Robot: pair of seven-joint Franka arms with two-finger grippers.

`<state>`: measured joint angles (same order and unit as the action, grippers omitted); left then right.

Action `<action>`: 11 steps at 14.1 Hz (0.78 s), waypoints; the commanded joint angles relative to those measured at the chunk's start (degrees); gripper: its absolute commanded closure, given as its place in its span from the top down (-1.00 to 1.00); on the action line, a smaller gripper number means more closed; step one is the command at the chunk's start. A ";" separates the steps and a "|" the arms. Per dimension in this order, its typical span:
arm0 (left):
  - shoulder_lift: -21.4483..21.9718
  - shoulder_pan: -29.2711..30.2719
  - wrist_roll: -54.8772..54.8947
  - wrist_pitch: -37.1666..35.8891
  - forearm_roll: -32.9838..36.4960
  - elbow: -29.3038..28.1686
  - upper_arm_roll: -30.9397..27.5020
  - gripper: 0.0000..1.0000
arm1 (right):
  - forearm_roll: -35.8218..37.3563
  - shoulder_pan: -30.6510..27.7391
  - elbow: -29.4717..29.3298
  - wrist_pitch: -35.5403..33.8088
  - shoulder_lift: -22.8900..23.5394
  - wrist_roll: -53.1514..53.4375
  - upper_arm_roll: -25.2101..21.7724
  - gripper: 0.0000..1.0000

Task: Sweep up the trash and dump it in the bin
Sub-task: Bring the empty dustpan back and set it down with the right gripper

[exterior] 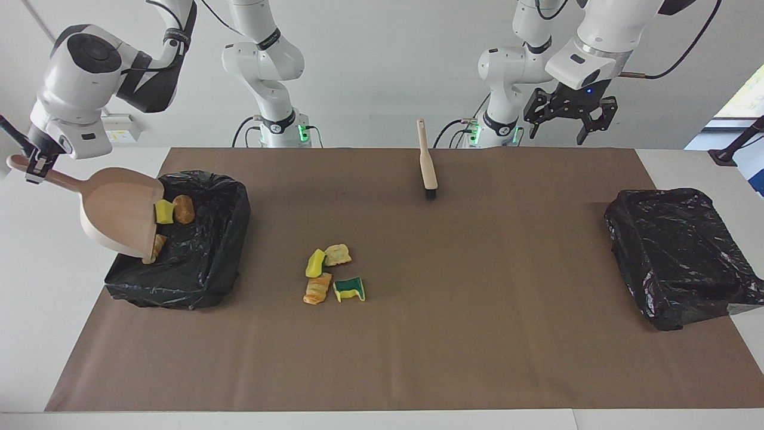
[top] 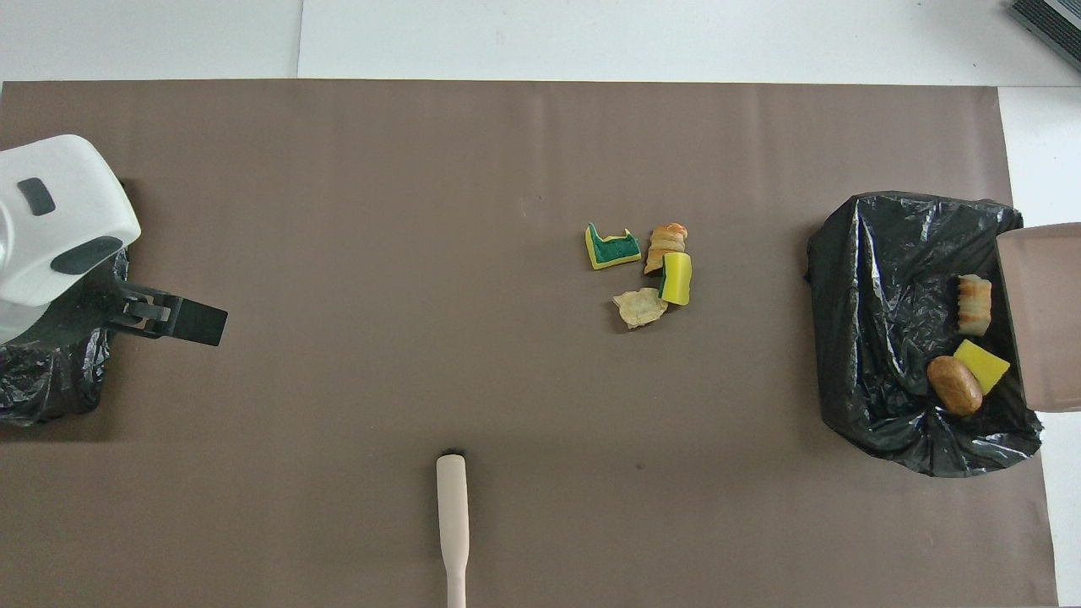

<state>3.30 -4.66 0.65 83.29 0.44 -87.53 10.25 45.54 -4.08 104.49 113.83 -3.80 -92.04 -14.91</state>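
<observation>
- The right gripper (exterior: pixel 37 168) was held at the right arm's end of the table, its fingers clamped on the handle of the beige dustpan (exterior: pixel 119 209).
- The right arm was seen bent over from above, with its wrist angled down toward the handle's end.
- The dustpan was tipped steeply, its open lip resting over the edge of the black-bagged bin (exterior: pixel 203 263) at the right arm's end.
- Three scraps were seen in that bin: a yellow piece (top: pixel 981 365), a brown rounded piece (top: pixel 954 385) touching it, and a tan ridged piece (top: pixel 974 304) close to the pan's lip.
- Four more scraps were left clustered on the brown paper near the middle of the table: a green-and-yellow piece (exterior: pixel 349 289), an orange-tan piece (exterior: pixel 317 289), a yellow piece (exterior: pixel 315 263) and a pale crumpled piece (exterior: pixel 337 255).
- The left gripper (exterior: pixel 570 119) was held raised over the left arm's end of the table, its fingers spread wide and holding nothing.
- A second black-bagged bin (exterior: pixel 680 257) lay at the left arm's end.
- The brush (exterior: pixel 427 160) lay on the paper, nearer to the robots than the cluster.
</observation>
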 commanded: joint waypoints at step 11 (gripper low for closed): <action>-1.02 -2.47 -0.21 -1.11 -2.38 1.57 -8.06 1.00 | -19.33 1.00 -3.50 -17.67 -2.18 38.66 19.03 -1.00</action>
<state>3.03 -7.79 0.76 83.29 -1.27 -87.51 2.81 29.39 -2.50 100.28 97.23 -5.21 -58.76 2.42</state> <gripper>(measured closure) 0.000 0.678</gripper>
